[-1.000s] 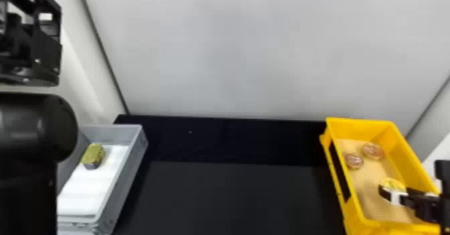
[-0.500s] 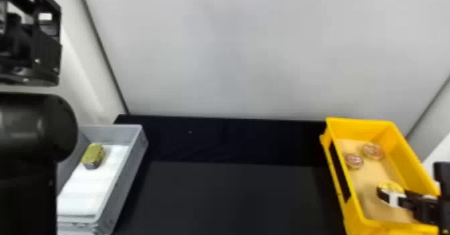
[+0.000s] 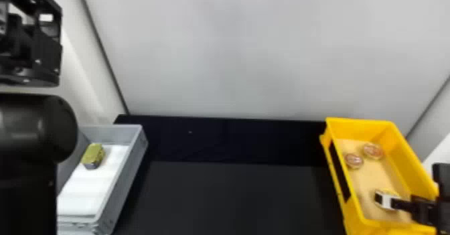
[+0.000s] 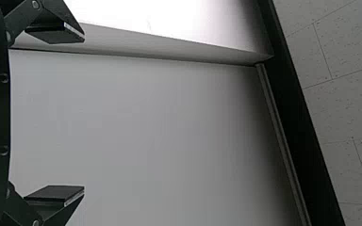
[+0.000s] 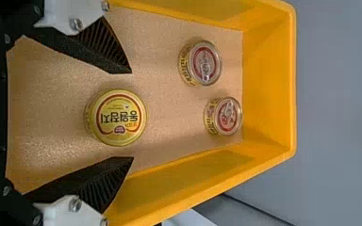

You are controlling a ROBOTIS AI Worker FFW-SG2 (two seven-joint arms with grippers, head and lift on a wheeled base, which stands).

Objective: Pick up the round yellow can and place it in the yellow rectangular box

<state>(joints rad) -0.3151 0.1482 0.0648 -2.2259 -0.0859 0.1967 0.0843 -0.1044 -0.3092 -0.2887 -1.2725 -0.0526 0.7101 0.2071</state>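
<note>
One round yellow can (image 5: pixel 117 117): lies lid up on the tan floor (image 3: pixel 366 184) of the yellow rectangular plastic box (image 3: pixel 359 119), toward the end nearer the robot.
Right gripper (image 3: pixel 385 201): its two black ribbed fingers stand wide apart, one on each side of the can in the right wrist view. Tan floor shows between each finger and the can; nothing is held. Whether the tips are down level with the can, I cannot tell.
Yellow box walls: one finger overlaps the right-hand long wall in the wrist view; contact cannot be told. The other finger has tan floor past it, on the inner side.
Two smaller round cans with red-and-gold lids (image 5: pixel 206 63) (image 5: pixel 228 116): near each other toward the far end, apart from the yellow can, with open floor between.
Black table (image 3: pixel 234 197): spans the space between the boxes.
Grey rectangular plastic box (image 3: pixel 129 127): at the left, with a white lining (image 3: pixel 88 190) and one yellow-green block-shaped can (image 3: pixel 93 155) near its far end.
Left arm (image 3: pixel 30 130): parked at the left.
Left gripper (image 4: pixel 83 114): fingers wide apart, nothing between them.
Count: three round cans, one block-shaped can, two boxes.
</note>
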